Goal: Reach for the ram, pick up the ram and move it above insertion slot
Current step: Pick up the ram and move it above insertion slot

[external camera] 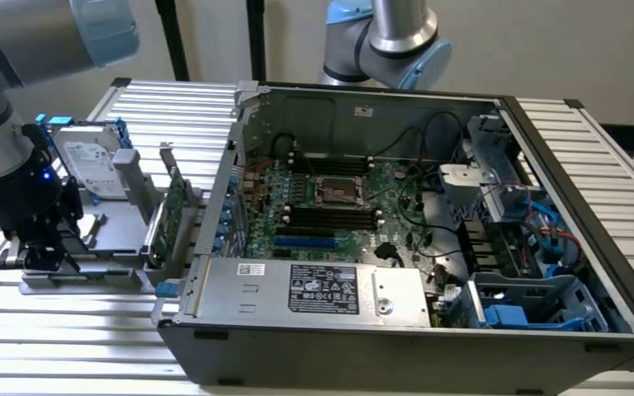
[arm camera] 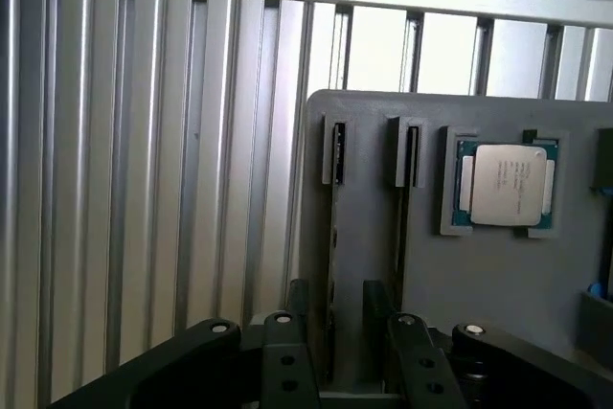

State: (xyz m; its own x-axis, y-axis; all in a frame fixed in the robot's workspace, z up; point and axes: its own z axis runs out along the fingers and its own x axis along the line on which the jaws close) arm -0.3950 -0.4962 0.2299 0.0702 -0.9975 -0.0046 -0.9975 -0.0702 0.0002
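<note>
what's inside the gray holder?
Gray holder: the ram on edge in one slot, a processor chip in a recess. Second slot too dark to tell; the gripper covers the near end.

Strong, uneven light falls from overhead. In the exterior view the bench [external camera: 63, 330] slats glare white at the near side, while the open computer case [external camera: 405, 355] stays dim and shadowed inside. In the wrist view the slats beyond the gray tray [arm camera: 498, 275] shine brightest, the tray lies in flat shade, and the fingers [arm camera: 287, 361] are dark shapes.
</note>
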